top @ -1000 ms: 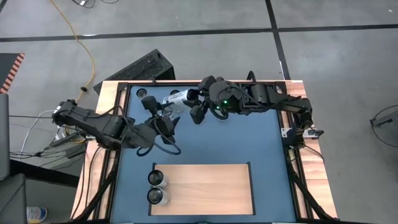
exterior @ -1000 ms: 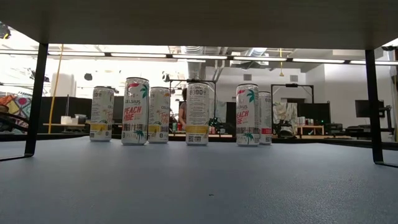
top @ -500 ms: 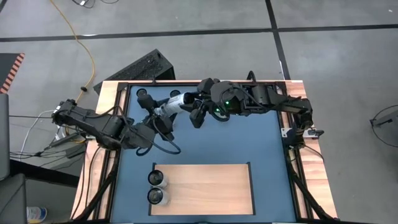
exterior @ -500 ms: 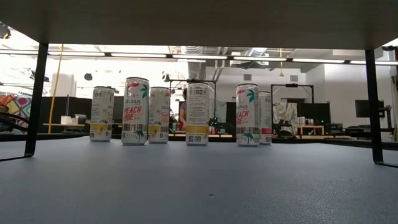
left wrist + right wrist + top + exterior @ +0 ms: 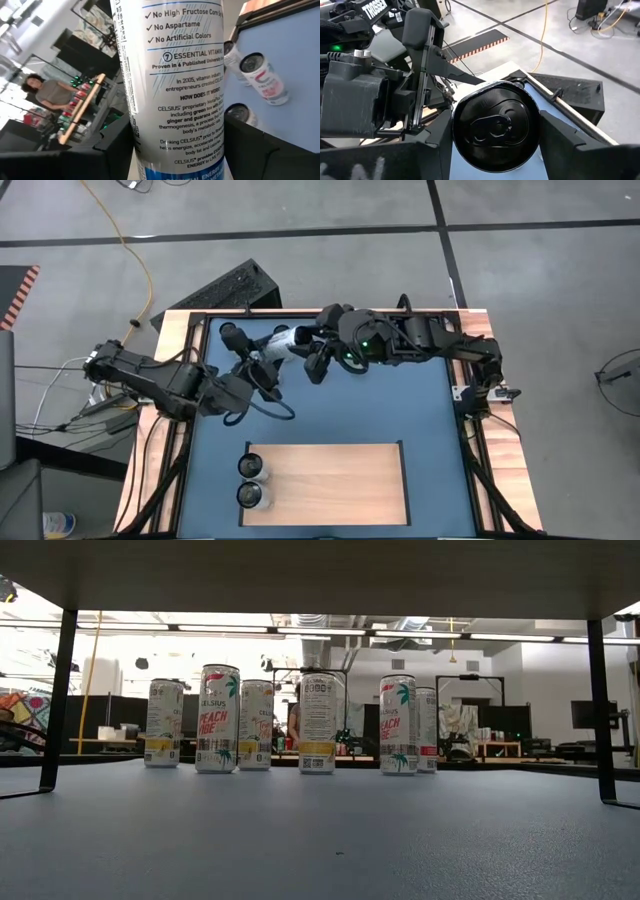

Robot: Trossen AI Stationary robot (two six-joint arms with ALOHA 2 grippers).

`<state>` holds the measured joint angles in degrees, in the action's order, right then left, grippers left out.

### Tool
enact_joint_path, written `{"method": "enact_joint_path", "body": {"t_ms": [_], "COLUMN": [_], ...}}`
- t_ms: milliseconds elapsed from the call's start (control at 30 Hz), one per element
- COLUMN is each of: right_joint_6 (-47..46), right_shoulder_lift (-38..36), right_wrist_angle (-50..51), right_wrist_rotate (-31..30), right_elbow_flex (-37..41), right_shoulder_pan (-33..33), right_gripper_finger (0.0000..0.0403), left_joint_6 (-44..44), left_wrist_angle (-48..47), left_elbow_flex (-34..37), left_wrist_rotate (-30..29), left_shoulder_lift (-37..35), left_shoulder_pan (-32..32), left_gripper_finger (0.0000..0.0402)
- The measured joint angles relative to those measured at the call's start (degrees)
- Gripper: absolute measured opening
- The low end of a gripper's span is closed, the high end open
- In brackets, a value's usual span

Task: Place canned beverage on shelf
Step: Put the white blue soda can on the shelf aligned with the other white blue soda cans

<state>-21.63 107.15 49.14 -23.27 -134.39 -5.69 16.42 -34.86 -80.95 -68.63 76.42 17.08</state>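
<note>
Between both arms' fingers [image 5: 240, 150]: can [image 5: 280, 343].

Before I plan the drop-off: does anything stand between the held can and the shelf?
Nothing visible does. The can hangs on its side between the left gripper and right gripper, with only bare blue surface toward the shelf. Two cans already occupy its left end; the rest looks free.
</note>
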Motion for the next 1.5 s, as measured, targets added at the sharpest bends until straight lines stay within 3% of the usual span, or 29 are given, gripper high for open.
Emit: {"method": "enact_joint_path", "body": {"t_ms": [300,500,700,933,1100,1233,1367,1500], "right_joint_6": [13.1,18.3,24.9,31.9,36.9,41.4,46.9,48.4], "right_shoulder_lift": [-0.4,-1.0,-2.0,-4.2,-4.2,-3.4,-2.7,-2.6], "right_wrist_angle": [1.7,2.4,8.2,8.5,4.3,-1.5,-7.2,-10.4], "right_wrist_rotate": [2.1,6.2,10.3,11.0,10.7,10.9,15.2,18.5], "right_elbow_flex": [0.0,-0.1,-0.1,-0.1,-0.1,-0.1,0.0,0.0], "right_shoulder_pan": [-0.3,-0.9,-2.5,-7.2,-9.5,-9.9,-9.7,-10.2], "right_gripper_finger": [0.0252,0.0260,0.0261,0.0261,0.0261,0.0261,0.0261,0.0261], "left_joint_6": [-4.5,-6.8,-9.7,-14.8,-16.3,-16.2,-13.1,-10.4], "left_wrist_angle": [-4.9,-5.9,-6.4,-5.1,-2.3,0.8,1.2,0.7], "left_elbow_flex": [0.0,0.2,0.2,0.1,0.1,0.0,0.0,0.0], "left_wrist_rotate": [2.0,6.8,15.8,35.4,53.5,63.7,76.1,81.4], "left_shoulder_lift": [-0.5,-2.6,-6.8,-15.4,-20.3,-21.6,-20.9,-19.8], "left_shoulder_pan": [0.6,1.0,1.0,1.0,1.0,1.0,1.0,1.3], "left_gripper_finger": [0.0232,0.0232,0.0232,0.0232,0.0232,0.0234,0.0235,0.0236]}}
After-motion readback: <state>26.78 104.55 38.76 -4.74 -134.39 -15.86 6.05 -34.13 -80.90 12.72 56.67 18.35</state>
